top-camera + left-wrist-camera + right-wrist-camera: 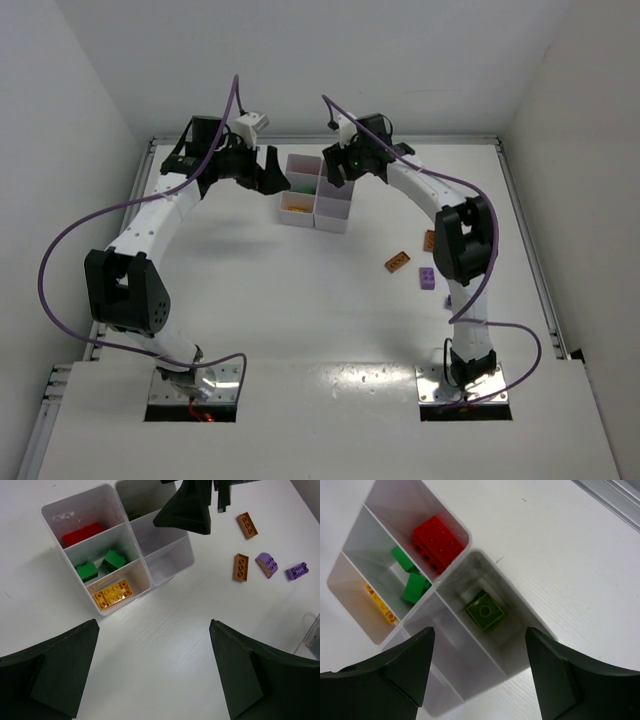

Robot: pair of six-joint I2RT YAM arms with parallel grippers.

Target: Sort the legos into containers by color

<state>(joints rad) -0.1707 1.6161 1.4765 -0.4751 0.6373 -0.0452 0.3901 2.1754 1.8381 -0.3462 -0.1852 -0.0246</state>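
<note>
Lime brick [485, 611] lies flat, studs down, on the floor of the far compartment of the tray [167, 562], alone in there. The column beside it holds the red brick [437, 540], the green bricks [412, 582] and the yellow brick [380, 607], one colour each. The other two compartments in the lime column look bare. Right gripper [477, 650] hangs right above the lime compartment, fingers spread, nothing between them, so the drop reads as done. To finish well, lift straight up so neither finger clips a tray wall or drags the tray, and turn only once above the rim. Left gripper [152, 645] is fully spread and carries nothing, hovering just beside the tray on the yellow end; best it stays out of the right arm's exit path. Orange bricks [240, 567] and purple bricks [297, 570] lie loose on the worktop [300, 290] on the right arm's side, well apart from the tray. These are likely next, each colour into a bare compartment.
</note>
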